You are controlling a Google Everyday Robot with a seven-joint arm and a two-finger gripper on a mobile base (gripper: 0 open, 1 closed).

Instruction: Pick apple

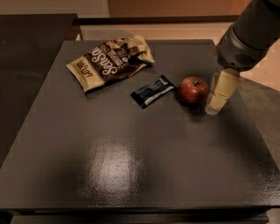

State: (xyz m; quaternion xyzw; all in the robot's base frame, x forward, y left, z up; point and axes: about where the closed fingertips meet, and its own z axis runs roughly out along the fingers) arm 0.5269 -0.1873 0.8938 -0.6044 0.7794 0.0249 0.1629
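Observation:
The apple is small, round and red with a yellowish patch by its stem dimple. It rests on the dark table at the right of centre. My gripper hangs from the grey arm at the upper right, its pale fingers pointing down just to the right of the apple, a small gap away. Nothing is held in it.
A brown and cream snack bag lies at the back left of the table. A small dark blue packet lies just left of the apple. The table's right edge runs close behind the gripper. A lower dark surface sits at far left.

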